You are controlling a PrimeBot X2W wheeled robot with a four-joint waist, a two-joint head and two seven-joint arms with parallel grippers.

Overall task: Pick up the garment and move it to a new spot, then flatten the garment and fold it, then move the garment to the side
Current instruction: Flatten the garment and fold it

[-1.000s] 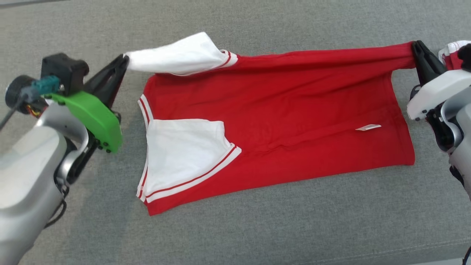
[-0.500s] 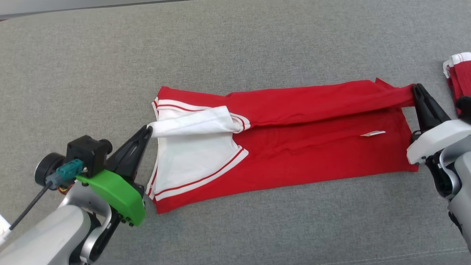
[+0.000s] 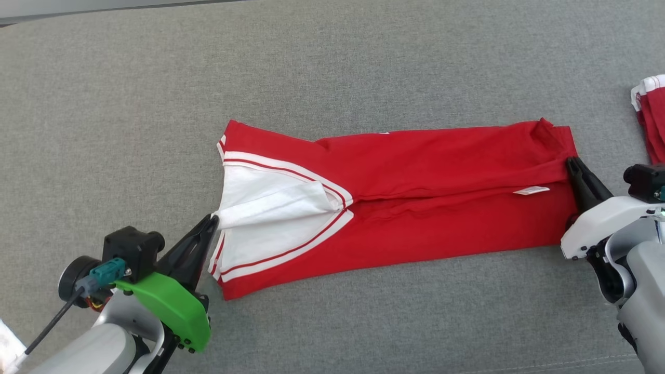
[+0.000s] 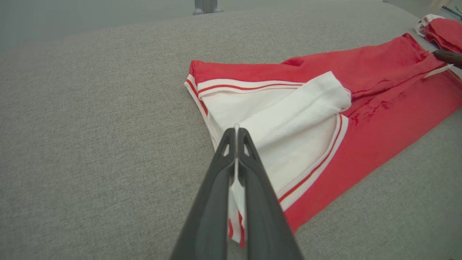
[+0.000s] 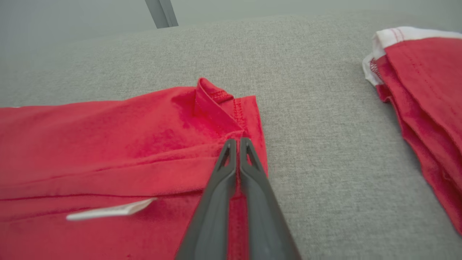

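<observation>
we see the garment (image 3: 415, 208) – a red shirt with white sleeves and red-striped trim – lying lengthwise across the grey cushion (image 3: 332, 67), about the middle of the head view. its far long edge is folded over toward us, so the edge of the top layer runs along the middle of the body, and a red band of the lower layer lies uncovered on our side.

at the left end a white sleeve (image 3: 270, 200) crosses the white panel beneath it. the left gripper (image 3: 212, 221), with a green cover (image 3: 166, 309) on its wrist, comes in from the lower left. its two dark fingers are pressed together on the sleeve's edge, and in the left wrist view the cloth shows as a thin white line clamped between them.

the right gripper (image 3: 571, 163) sits at the right end of the garment, touching the hem where the folded layer ends. its fingers are together too. in the right wrist view the red hem puckers up just past the tips and red cloth shows in the slit between the fingers, so we read it as pinched on the hem.

a small white label (image 3: 531, 190) lies on the red cloth just beside that gripper. a second red and white garment (image 3: 652, 119), folded, rests at the right edge of the cushion – apart from the one being worked.
</observation>
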